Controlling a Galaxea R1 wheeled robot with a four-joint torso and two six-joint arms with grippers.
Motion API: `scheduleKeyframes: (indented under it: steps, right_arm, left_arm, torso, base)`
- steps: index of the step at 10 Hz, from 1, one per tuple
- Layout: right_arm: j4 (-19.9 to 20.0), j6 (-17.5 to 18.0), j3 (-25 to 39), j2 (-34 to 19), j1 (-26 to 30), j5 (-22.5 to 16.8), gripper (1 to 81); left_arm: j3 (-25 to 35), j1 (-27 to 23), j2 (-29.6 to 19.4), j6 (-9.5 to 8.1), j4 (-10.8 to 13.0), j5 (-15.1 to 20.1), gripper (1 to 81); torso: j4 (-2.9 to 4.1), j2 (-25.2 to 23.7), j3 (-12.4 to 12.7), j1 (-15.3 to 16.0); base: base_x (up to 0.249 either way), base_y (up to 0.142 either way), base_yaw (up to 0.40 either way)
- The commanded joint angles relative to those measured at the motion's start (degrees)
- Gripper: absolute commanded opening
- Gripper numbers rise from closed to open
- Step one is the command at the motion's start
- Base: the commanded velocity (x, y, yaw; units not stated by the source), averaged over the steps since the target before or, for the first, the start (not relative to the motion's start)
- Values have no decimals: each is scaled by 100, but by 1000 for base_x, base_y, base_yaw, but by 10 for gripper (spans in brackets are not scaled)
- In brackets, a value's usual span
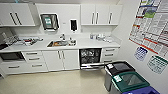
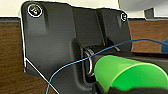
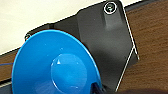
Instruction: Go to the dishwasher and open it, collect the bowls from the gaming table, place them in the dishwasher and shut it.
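Dark racks inside open dishwasher point(image 1: 90, 56)

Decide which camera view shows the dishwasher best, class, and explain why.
The head view: the dishwasher stands open under the counter, dark racks visible, door down. The left wrist view has a green cup, the right a blue bowl.

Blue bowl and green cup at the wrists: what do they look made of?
The blue bowl looks like glossy moulded plastic: uniform colour, soft highlights in its base. The green cup also seems plastic, smooth and evenly bright green with a satin sheen. Neither can be confirmed by sight alone.
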Motion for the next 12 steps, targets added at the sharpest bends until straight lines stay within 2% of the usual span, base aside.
scheduleKeyframes:
  steps: [1, 12]
  right_arm:
    - [-55, -1, 13, -112, 217, -377, 10]
    - [-55, -1, 4, -112, 217, -385, 10]
  left_arm:
    - [19, -167, -43, -2, -52, 135, 10]
    - [19, -167, -43, -2, -70, 135, 10]
  torso:
    - [0, 0, 0, 0]
    - [0, -2, -2, -4]
  base:
    - [222, 0, 0]
    - [198, 11, 0]
